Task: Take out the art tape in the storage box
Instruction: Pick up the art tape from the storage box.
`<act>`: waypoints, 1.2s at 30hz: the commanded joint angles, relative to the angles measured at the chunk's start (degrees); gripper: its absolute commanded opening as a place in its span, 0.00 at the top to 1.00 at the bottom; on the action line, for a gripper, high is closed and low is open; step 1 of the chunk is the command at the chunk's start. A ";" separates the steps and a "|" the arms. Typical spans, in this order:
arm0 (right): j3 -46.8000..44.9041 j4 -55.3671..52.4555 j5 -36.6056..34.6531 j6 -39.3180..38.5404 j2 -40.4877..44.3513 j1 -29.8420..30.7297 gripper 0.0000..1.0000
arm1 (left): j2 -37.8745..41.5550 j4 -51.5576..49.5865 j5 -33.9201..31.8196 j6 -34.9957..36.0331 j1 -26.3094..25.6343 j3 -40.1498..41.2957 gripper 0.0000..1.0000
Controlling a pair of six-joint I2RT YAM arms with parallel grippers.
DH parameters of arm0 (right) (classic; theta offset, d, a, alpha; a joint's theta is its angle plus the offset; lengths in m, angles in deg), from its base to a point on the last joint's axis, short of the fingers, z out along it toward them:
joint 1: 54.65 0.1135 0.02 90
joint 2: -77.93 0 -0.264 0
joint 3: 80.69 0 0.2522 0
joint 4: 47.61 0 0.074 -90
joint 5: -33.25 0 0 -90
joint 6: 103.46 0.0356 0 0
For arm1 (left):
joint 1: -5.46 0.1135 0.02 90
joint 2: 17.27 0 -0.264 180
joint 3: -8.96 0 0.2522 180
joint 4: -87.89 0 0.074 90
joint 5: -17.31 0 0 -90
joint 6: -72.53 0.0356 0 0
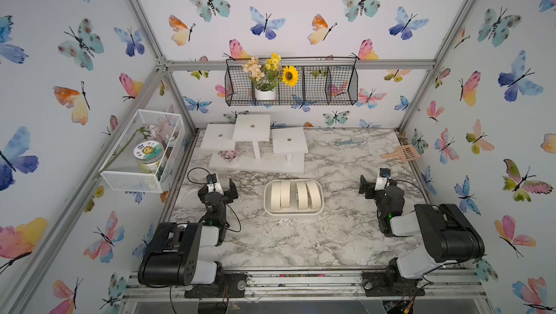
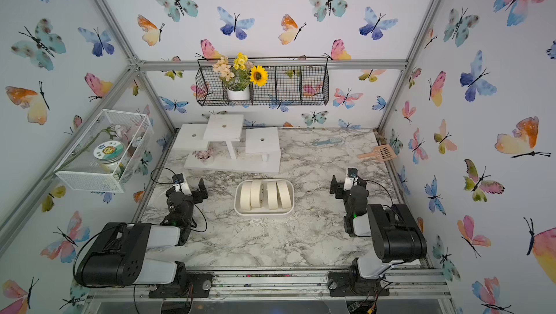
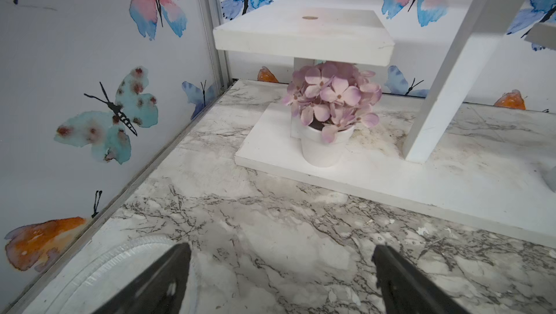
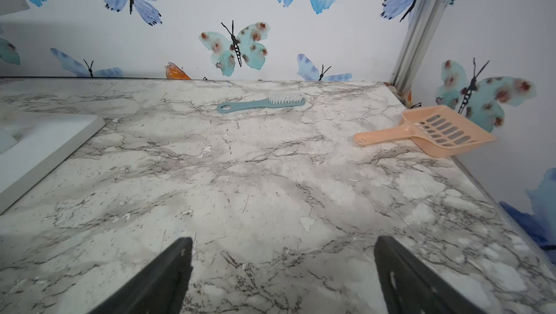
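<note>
- Closest to the lens: silver aluminium rail [image 1: 301,281] across the front edge, both arm bases bolted onto it.
- Next up, left gripper [image 1: 220,190] low over the grey-veined marble tabletop [image 1: 285,237], jaws spread wide, nothing in them. Marble and the white stand with its pink flowers past its black fingers [image 3: 162,282] in the wrist view.
- Same deal for right gripper [image 1: 377,183] across the table: spread wide, empty.
- Smack mid-table between the two: shallow glossy white storage box [image 1: 293,212] with rounded corners, well apart from both.
- Inside it, four cream paper art tape rolls [image 1: 285,194], standing on edge side by side, none out yet.
- Behind the box: white tiered stand [image 1: 255,144] of square boards, small white pot of pink flowers [image 3: 328,117] at its base.
- Far back on the right: pale blue plastic brush [image 4: 261,103] flat on the marble, peach slotted plastic scoop [image 4: 433,130] up against the side wall.
</note>
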 commanded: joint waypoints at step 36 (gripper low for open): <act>23.31 -48.15 -7.31 0.02 11.67 5.77 0.01 | 12.34 -32.86 -10.47 -0.60 -6.10 -17.56 0.02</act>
